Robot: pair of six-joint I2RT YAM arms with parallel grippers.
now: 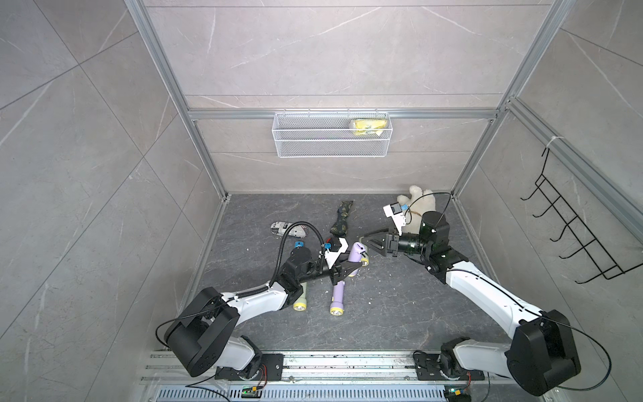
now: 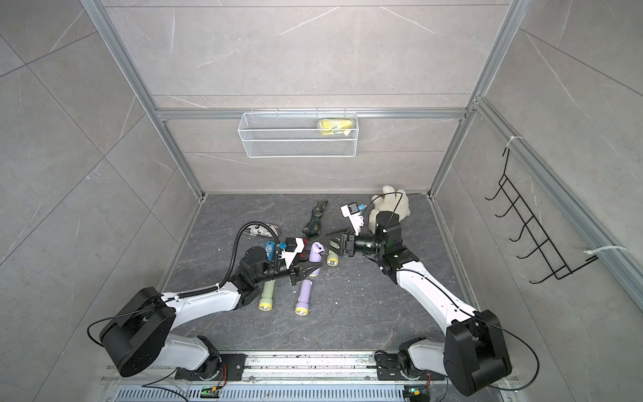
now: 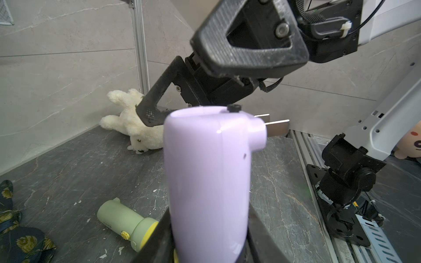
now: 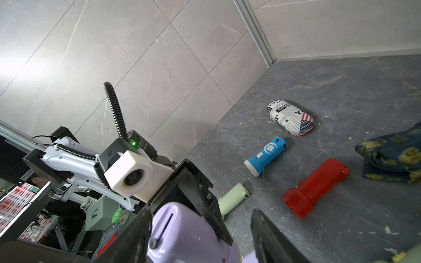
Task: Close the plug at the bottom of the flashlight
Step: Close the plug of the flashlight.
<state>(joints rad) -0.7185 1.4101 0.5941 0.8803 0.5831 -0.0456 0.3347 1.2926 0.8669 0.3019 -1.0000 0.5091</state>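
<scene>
First, in both top views, find the lilac flashlight (image 1: pixel 355 255) lifted off the counter (image 1: pixel 400 313), tail end raised and body clamped in the left hand (image 1: pixel 353 268). Find the right hand (image 1: pixel 365 242) just beside that tail, jaws apart and gripping nothing. Ignore the second lilac flashlight (image 1: pixel 336 296) lying flat nearby (easy to confuse from up here).

Next, from the left wrist view, read the real job: plug (image 3: pixel 271 127) swung out sideways from the tail of the lilac flashlight (image 3: pixel 205 173), two metal prongs pointing away from the body, not yet folded in. Judge the pivot to sit at the small black screw (image 3: pixel 234 108) on top. Push across the prongs' flat side toward the body, never along their length. Hold the left grip firm and low on the barrel, leaving the tail free.

Lastly, from the right wrist view, check what looks like the slot (image 4: pixel 167 224) in the tail face, ready to take the prongs, with the right fingers (image 4: pixel 271 241) standing either side of the tail, one well clear. Use one finger as a pusher rather than pinching. Press slowly until flush, and stop at any resistance (probably prongs off line).
</scene>
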